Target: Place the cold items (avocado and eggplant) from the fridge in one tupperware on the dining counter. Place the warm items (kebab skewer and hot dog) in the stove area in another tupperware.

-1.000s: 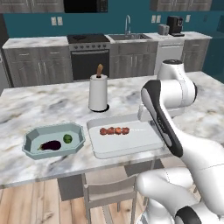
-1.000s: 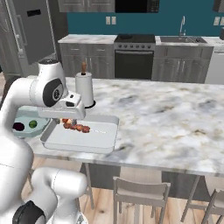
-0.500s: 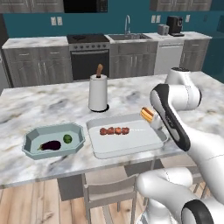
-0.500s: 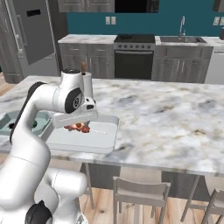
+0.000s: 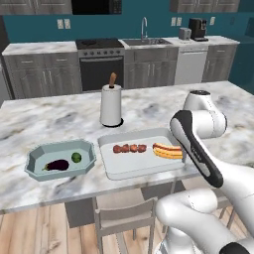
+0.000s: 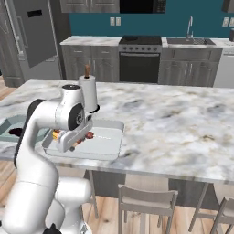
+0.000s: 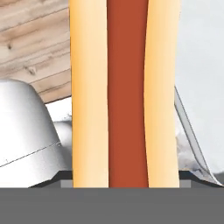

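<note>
My jaws are closed on the hot dog (image 7: 126, 92), holding it over the right end of the white tub (image 5: 130, 165) on the worktop (image 5: 49, 116), beside the kebab (image 5: 129, 148). Eggplant (image 5: 57, 165) and avocado (image 5: 76, 157) lie in the teal tub (image 5: 34, 158).

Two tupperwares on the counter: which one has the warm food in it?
The white rectangular tupperware right of the paper towel: it holds the kebab skewer, and the hot dog is in my jaws above it. The teal octagonal tupperware holds the eggplant and avocado.
</note>
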